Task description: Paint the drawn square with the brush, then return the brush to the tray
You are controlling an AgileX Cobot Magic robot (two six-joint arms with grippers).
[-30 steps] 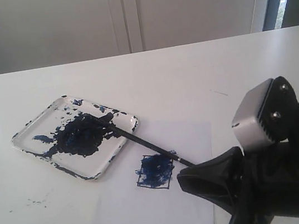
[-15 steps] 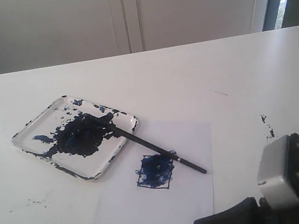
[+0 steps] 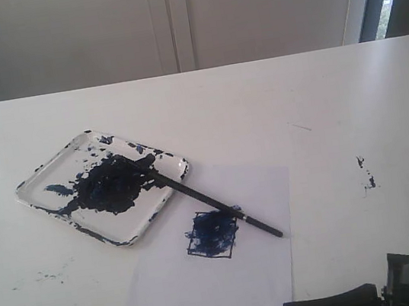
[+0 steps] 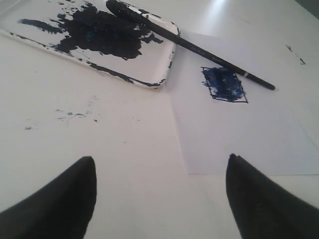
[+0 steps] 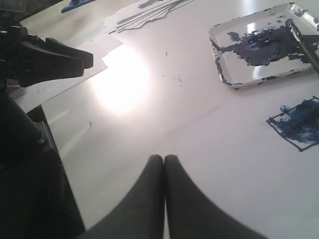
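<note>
right gripper (image 5: 164, 159) fingers pressed together, clenched on nothing, above white table (image 3: 296, 93). left gripper (image 4: 159, 159) fingers spread wide, released, nothing between them. brush (image 3: 195, 194) free of both grippers: dark tip in paint blob of tray (image 3: 47, 179), handle crossing tray rim onto paper sheet (image 3: 210, 291), far end just beside drawn square (image 3: 213, 234). drawn square mostly filled dark blue, white flecks inside. tray at paper's corner; touching or overlapping, cannot tell. few blue specks on table.
</note>
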